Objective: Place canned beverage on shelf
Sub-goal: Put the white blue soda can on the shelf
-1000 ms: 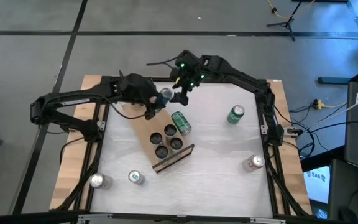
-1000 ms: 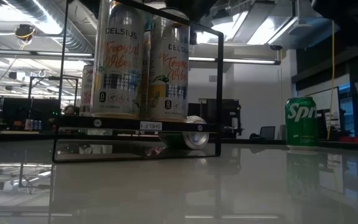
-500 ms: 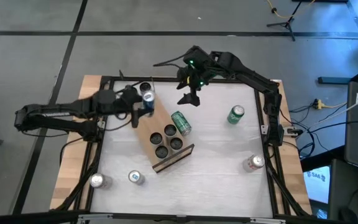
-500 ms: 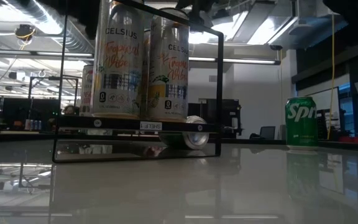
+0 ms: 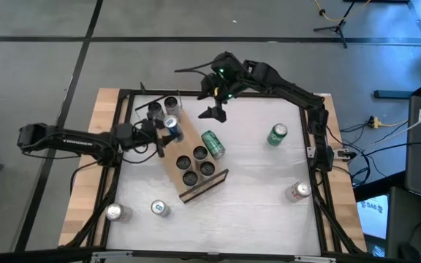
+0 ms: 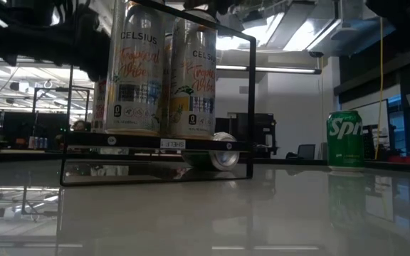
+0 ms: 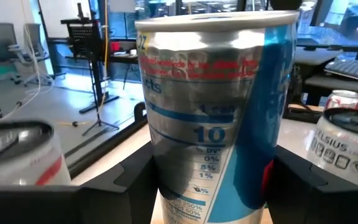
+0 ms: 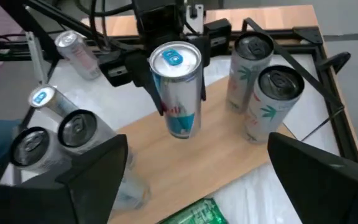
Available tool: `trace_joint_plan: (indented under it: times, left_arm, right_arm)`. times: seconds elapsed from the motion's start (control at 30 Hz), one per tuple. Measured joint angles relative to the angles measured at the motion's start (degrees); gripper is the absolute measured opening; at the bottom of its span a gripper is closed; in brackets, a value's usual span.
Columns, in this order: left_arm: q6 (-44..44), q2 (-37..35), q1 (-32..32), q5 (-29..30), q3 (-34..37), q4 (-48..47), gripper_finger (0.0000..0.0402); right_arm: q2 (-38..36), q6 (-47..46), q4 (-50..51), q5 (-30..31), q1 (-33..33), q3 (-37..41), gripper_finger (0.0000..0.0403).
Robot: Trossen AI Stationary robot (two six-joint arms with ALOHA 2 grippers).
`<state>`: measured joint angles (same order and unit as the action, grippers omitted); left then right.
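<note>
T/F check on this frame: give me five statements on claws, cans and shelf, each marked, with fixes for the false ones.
1. The left claw grips the blue-and-silver can. True.
2. That can lies flat on the shelf. False: it is upright, over the board's bare part.
3. The right claw is shut on a can. False: it is open and holds nothing.
4. A green can lies on its side beside the shelf. True.
5. The upright Sprite can stands on the shelf. False: it stands on the table, apart from the shelf.

Silver-and-blue can (image 8: 176, 87), light-wood shelf (image 8: 210, 158), green can (image 5: 277, 134)
</note>
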<state>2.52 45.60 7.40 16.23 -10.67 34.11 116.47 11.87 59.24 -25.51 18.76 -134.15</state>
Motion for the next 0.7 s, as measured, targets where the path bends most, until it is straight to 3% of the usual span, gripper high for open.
trace_joint_plan:
  times: [0.7]
  left_arm:
    - [1.9,17.3,0.0,2.8,1.4,11.9,0.0212]
  right_arm:
    - [1.9,0.0,-3.3,0.5,-2.4,0.0,0.038]
